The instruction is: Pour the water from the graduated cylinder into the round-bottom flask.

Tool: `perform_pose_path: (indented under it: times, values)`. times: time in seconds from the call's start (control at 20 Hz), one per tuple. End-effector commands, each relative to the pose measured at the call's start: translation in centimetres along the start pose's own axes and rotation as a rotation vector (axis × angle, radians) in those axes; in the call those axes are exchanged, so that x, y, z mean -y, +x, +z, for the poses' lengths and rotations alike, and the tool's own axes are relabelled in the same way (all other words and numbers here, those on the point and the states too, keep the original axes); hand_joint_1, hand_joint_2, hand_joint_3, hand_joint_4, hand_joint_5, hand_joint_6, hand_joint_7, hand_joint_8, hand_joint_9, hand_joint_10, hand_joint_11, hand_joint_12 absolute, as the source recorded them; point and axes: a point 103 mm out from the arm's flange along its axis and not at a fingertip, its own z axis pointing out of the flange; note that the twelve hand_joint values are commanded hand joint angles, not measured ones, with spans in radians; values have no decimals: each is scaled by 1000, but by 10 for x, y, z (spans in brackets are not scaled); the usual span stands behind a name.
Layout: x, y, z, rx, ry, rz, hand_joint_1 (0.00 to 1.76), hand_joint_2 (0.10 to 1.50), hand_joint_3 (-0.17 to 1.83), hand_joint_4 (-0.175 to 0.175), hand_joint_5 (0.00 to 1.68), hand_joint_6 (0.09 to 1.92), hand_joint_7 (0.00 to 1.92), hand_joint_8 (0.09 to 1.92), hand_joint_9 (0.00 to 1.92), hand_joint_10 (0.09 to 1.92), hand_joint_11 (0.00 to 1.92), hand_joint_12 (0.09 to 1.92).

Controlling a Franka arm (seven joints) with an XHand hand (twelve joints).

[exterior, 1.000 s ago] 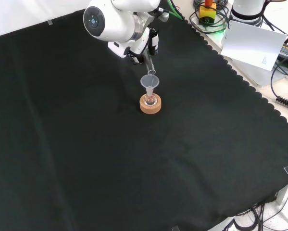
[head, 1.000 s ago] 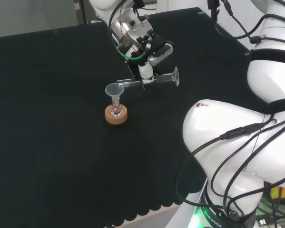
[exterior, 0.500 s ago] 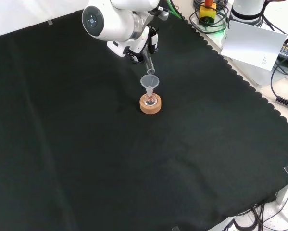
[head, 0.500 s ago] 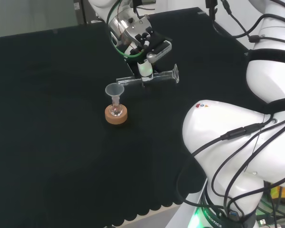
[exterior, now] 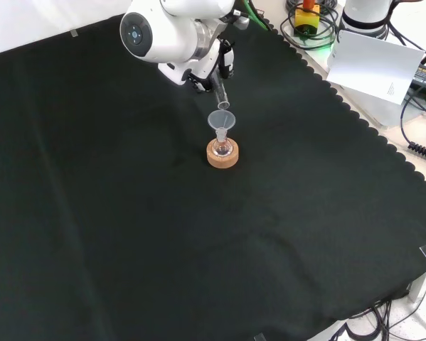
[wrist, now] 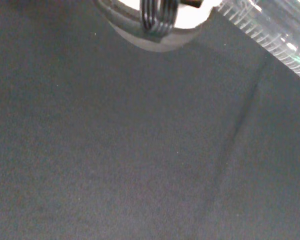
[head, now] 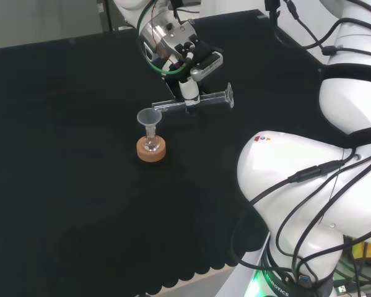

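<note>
Graduated cylinder (head: 194, 101) sits in the upper middle of the head view, tipped right over so it's lying nearly level. Its mouth points to the left of that frame, just above the rim of a small clear funnel (head: 149, 117), and its flared foot sticks out to the right. I honestly can't tell whether any water is in it or running out of it. The hand (head: 186, 68) is on it from above, fingers curled round the middle of the tube, so it's clearly holding the cylinder up off the cloth.

Front view has the same cylinder (exterior: 220, 94) coming down at a slant from under the hand (exterior: 211, 65), with the mouth right over the funnel (exterior: 222, 121). In the wrist view a stretch of the clear tube (wrist: 275, 34) with its printed scale marks runs across one corner, close up.

Below the funnel is the round-bottom flask (head: 150, 145), a tiny clear one, with the funnel's stem going into its neck. The flask stands upright in a cork ring (head: 151, 150), a bit left of centre in the head view, and near the upper middle in the front view (exterior: 222, 154).

All of it is on the black cloth (exterior: 127, 234) covering the bench. The arm's big white links (head: 309, 185) take up the right side of the head view.
</note>
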Motion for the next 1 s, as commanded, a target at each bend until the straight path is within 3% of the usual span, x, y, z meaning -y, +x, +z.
perform_pose_path:
  times: [0.05, 0.6, 1.0]
  values:
    - [0, -1, 1, 3, -2, -3, 1318, 959, -22, -175, 1419, 213, 1518, 87, 1723, 87, 1377, 619]
    - [3, 4, 1, 8, -15, -5, 1318, 960, -23, -175, 1420, 211, 1519, 87, 1724, 87, 1379, 618]
    - [7, 5, 2, -25, -70, -48, 1318, 960, -24, -175, 1420, 209, 1520, 87, 1724, 87, 1379, 617]
